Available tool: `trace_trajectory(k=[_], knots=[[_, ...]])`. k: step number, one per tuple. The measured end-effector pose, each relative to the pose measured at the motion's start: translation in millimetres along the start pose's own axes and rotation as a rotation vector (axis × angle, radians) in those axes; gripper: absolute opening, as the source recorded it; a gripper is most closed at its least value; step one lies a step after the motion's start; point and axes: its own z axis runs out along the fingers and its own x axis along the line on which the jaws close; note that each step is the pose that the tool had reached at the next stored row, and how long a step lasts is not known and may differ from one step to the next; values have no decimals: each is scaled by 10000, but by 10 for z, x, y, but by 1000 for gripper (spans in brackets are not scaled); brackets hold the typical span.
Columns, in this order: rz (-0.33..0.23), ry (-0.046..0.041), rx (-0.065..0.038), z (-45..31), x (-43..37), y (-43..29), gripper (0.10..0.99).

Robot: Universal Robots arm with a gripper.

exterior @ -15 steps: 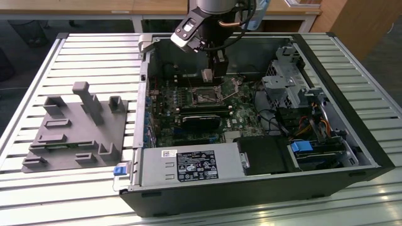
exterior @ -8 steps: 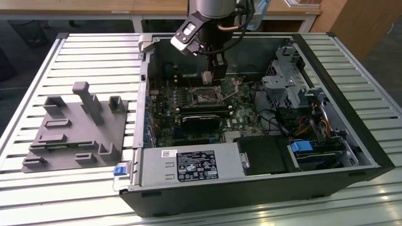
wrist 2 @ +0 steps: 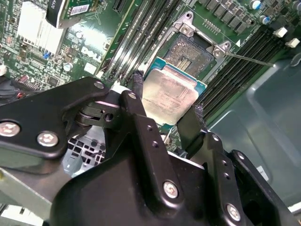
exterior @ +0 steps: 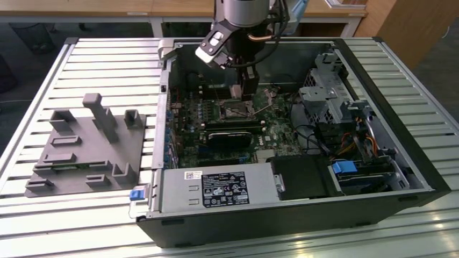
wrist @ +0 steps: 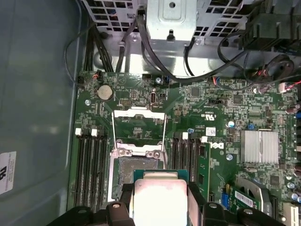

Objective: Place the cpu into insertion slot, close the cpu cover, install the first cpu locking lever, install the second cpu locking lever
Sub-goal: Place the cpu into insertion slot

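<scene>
Evidently step one is in hand: inside the open black computer case (exterior: 287,223), over the green circuit board (wrist: 188,108), the black two-fingered gripper (wrist 2: 168,96) hangs near the flipped-back dull silver cpu cover (wrist: 141,111) frame and partly above the black-rimmed square insertion slot (wrist: 123,172), clamped on the small silvery-topped cpu (wrist: 160,195), metal face up, unseated. Nearly square, it shows no long axis; seating, I judge, calls for edges squared to the rim.

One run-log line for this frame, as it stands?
step: cpu placement | gripper: shut on cpu | cpu: near insertion slot, not seated | cpu cover: open
</scene>
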Motion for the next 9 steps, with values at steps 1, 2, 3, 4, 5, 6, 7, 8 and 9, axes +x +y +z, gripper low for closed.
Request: trace_trajectory(k=[1, 2, 3, 4, 5, 6, 7, 8, 9], knots=[[-19, 1, 0, 18, 1, -2, 537], [-21, 2, 1, 36, 5, -3, 537], [-23, -2, 3, 52, 16, -4, 537], [-22, 0, 2, 71, 36, -5, 537], [-22, 2, 0, 90, 62, -6, 537], [-22, 2, 1, 108, 87, -7, 537], [-22, 2, 1, 128, 105, -8, 537], [-22, 4, -1, 147, 114, -9, 537], [-22, 5, -1, 160, 117, -10, 537]])
